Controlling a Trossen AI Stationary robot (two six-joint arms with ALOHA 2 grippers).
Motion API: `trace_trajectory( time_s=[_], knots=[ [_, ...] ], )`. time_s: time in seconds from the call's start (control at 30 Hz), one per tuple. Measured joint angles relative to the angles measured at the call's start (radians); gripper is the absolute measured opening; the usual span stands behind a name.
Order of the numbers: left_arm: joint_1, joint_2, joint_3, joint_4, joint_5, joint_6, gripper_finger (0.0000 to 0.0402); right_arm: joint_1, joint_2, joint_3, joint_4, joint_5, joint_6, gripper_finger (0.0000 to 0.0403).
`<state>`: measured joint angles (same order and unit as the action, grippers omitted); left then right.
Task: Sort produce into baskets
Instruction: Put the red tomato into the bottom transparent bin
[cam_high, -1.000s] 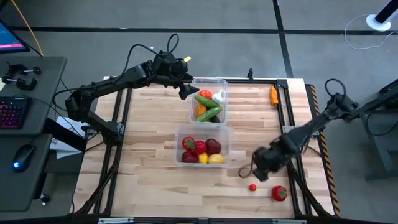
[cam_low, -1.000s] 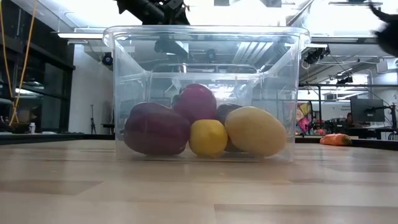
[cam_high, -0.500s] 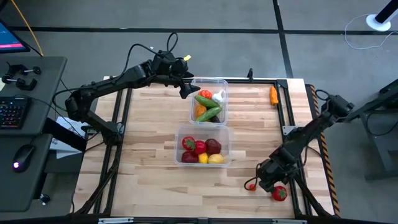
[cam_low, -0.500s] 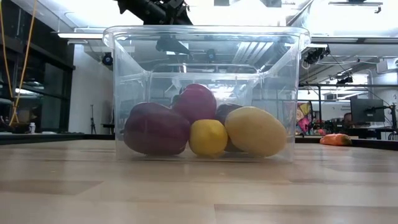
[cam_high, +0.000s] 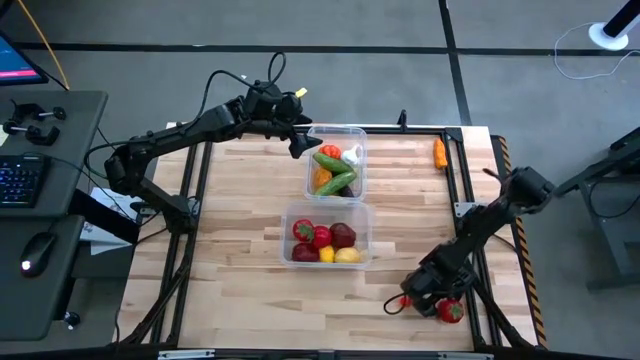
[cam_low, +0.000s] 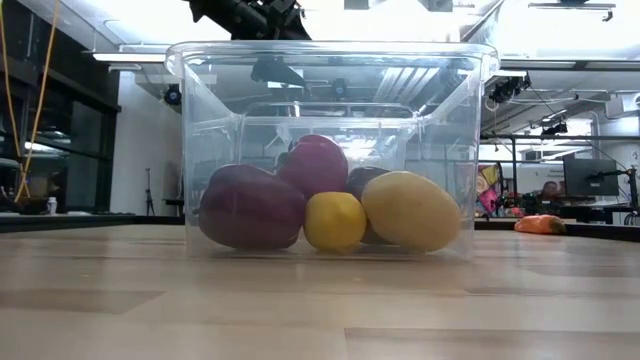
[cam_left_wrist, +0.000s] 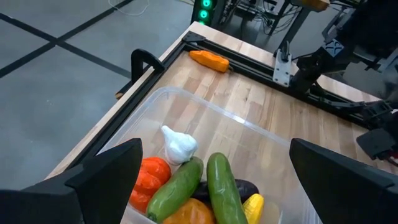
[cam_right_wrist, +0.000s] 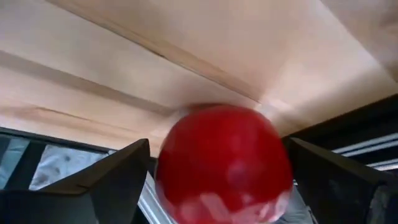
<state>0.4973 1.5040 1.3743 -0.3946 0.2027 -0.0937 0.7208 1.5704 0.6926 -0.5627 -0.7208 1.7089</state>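
Both tubs (cam_high: 327, 243) are holding produce; the open right gripper (cam_high: 432, 297) is framing a tomato (cam_high: 449, 311) at lower right; a carrot (cam_high: 439, 152) is waiting.

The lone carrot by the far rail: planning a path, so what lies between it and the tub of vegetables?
Only bare wood: the high view shows nothing between the carrot and the vegetable tub; the left wrist view agrees.

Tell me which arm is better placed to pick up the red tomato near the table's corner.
The right. Its open right gripper sits right at the red tomato, which fills its wrist view between the fingers. The left gripper hangs open by the vegetable basket, across the table.
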Motion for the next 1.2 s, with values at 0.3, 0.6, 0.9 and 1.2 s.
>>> trace_trajectory(
  time_s=[0.3,0.6,0.9,1.2],
  knots=[
    [0.000,0.000,0.000,0.000,0.000,0.000,0.0393,0.000,0.028,0.002,0.047,-0.077,-0.044,0.0358],
    [0.000,0.000,0.000,0.000,0.000,0.019,0.0393,-0.032,0.015,0.235,-0.264,-0.008,-0.328,0.0285],
    [0.000,0.000,0.000,0.007,0.000,0.034,0.0393,-0.259,-0.109,0.616,-0.820,0.609,-0.650,0.0278],
    [0.000,0.000,0.000,0.010,0.000,0.017,0.0393,-0.514,-0.180,0.657,-0.384,0.811,-0.971,0.0277]
  ],
)
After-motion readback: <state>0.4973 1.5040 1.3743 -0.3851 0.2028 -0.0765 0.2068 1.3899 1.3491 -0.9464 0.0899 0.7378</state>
